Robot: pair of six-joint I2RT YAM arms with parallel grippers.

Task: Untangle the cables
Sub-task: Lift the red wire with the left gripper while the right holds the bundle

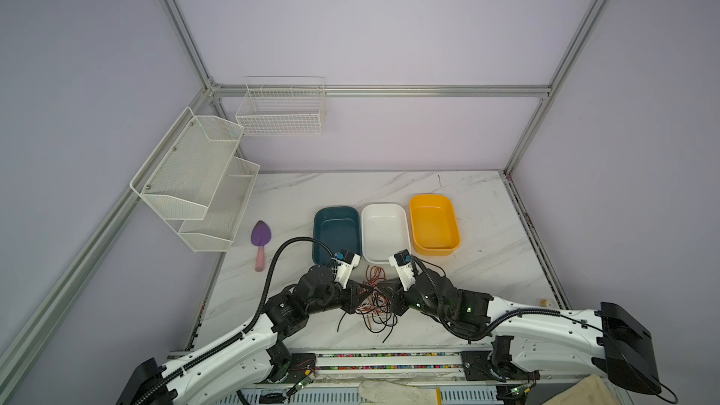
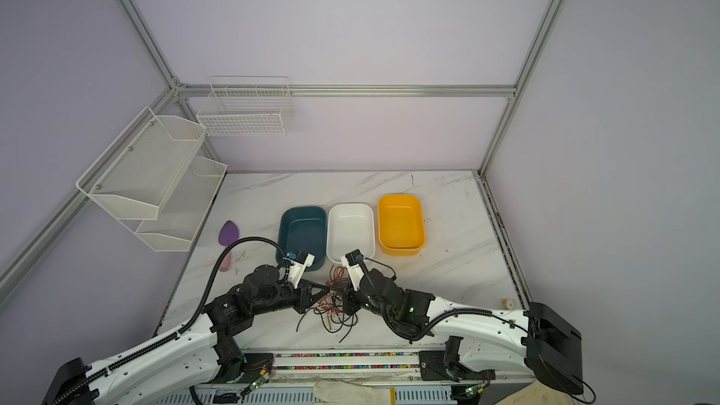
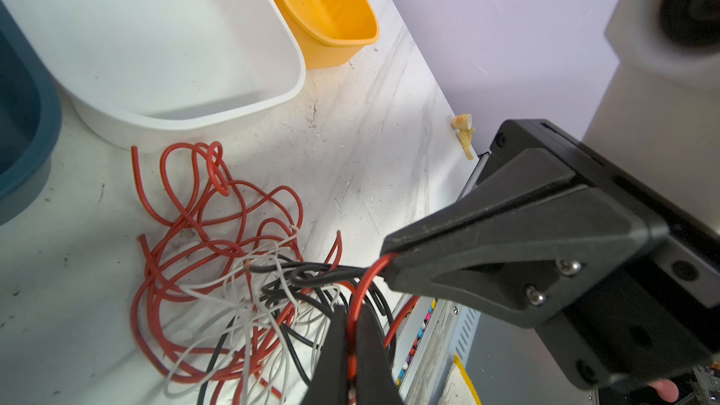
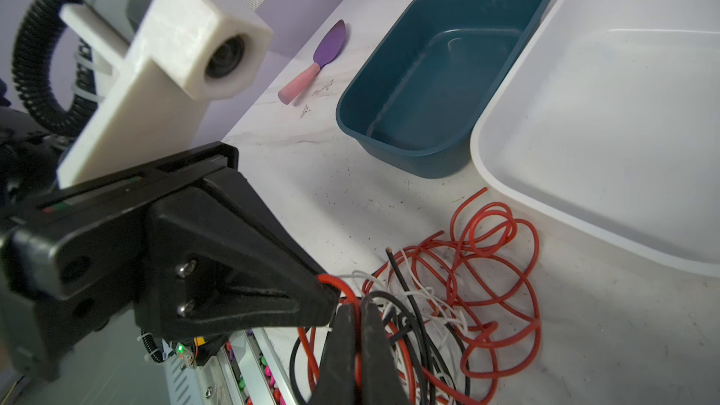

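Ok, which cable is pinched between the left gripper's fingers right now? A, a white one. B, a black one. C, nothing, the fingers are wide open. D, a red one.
D: in the left wrist view the left gripper is shut on a red cable, which runs between its two closed fingers.

Buried under left gripper [image 1: 370,289] and right gripper [image 1: 381,288] in both top views: middle of the cables [image 1: 378,307]. At 10 o'clock from the tangle, blurred and crossed by an arm hose [image 2: 212,278]: trowel [image 2: 229,233]. At 3 o'clock, too small to identify: yellowish bit [image 2: 507,303]. Cropped in the left wrist view: blue bin [image 3: 23,130].
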